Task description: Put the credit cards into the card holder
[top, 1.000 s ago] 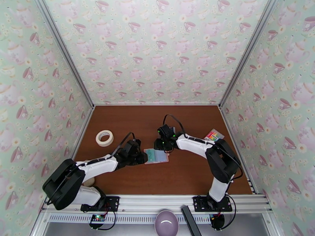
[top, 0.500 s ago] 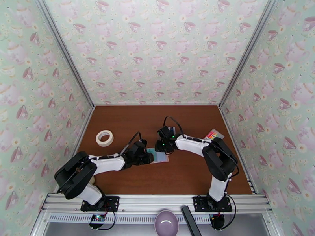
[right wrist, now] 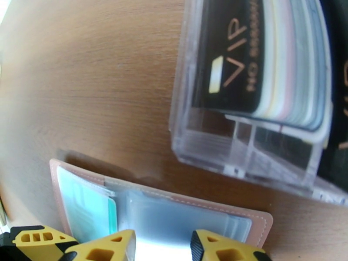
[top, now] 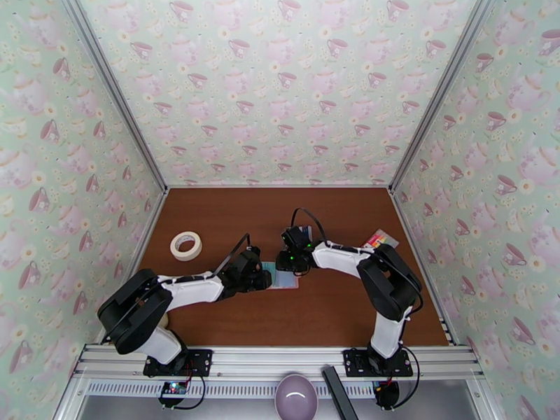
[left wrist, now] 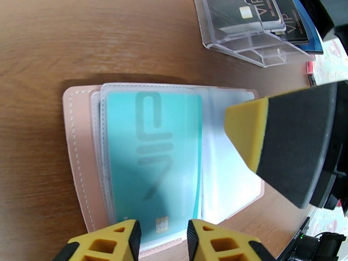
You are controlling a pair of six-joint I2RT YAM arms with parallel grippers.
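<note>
The pink card holder (top: 285,279) lies open on the brown table, its clear pockets facing up. A teal card (left wrist: 152,162) sits inside the left pocket of the card holder (left wrist: 80,144). Black VIP credit cards (right wrist: 230,61) stand in a clear rack (right wrist: 226,153) just beyond the holder. My left gripper (left wrist: 163,240) hovers at the holder's near edge, open by a narrow gap, with the card's chip visible between the fingers. My right gripper (right wrist: 163,249) is open over the holder's (right wrist: 182,214) empty right pockets. One of its fingers (left wrist: 282,144) rests on them.
A roll of tape (top: 185,245) lies at the left of the table. A multicoloured striped pad (top: 380,239) sits by the right wall. The rack (top: 302,232) stands close behind the right wrist. A purple bowl (top: 295,397) is below the front rail.
My left arm has reached right, bringing its gripper onto the holder's left edge, and its fingers have parted slightly. The right gripper has barely moved.
</note>
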